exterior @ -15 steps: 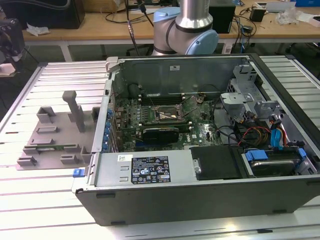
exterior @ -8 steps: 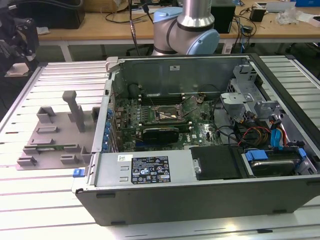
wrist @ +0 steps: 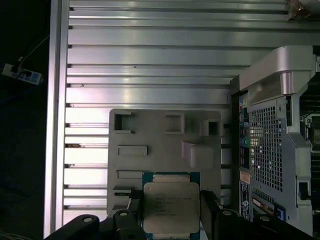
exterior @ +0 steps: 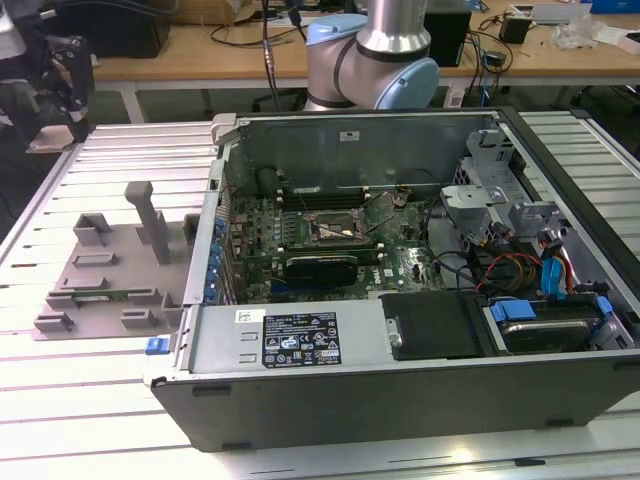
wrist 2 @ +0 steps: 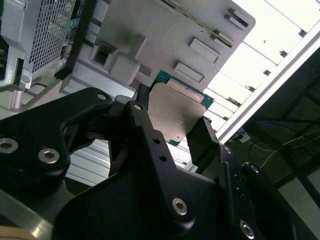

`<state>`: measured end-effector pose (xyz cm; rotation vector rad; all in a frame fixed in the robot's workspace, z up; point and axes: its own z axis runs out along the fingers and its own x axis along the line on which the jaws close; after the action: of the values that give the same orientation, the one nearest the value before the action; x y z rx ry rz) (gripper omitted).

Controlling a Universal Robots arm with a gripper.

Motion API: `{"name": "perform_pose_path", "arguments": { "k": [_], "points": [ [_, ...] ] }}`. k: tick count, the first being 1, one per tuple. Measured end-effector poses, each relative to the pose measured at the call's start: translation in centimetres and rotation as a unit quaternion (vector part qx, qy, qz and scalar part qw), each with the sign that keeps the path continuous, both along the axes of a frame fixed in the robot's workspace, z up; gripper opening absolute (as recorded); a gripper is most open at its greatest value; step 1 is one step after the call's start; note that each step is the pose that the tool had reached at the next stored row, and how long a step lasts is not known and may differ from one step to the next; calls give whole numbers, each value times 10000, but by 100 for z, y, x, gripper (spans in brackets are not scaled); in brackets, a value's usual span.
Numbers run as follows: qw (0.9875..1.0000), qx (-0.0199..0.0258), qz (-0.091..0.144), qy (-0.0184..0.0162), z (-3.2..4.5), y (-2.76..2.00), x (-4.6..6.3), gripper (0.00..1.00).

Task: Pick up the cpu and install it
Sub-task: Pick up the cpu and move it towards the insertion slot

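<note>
Slatted metal surface (exterior: 110,150) is carrying an open computer case (exterior: 400,400), lying on its side with the motherboard (exterior: 270,235) facing up. Beside the case, at the exterior view's left, a grey plastic tray (exterior: 125,265) is resting on the slats. In both wrist views the pincer (wrist: 171,197) is gripping the cpu (wrist: 171,217) by two opposite edges between its black fingers (wrist: 207,210), with the silvery plate turned toward the cameras. The cpu is hanging over the tray, just outside the case wall. Inside the case a dark socket frame (exterior: 335,232) is sitting near the middle of the motherboard.
</note>
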<state>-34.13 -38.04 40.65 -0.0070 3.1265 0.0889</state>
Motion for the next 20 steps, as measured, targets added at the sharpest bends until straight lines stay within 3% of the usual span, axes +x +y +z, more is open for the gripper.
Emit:
{"name": "perform_pose_path", "arguments": {
  "k": [20],
  "points": [
    [10000, 0, 0, 0, 0, 0, 554, 55]
  ]
}}
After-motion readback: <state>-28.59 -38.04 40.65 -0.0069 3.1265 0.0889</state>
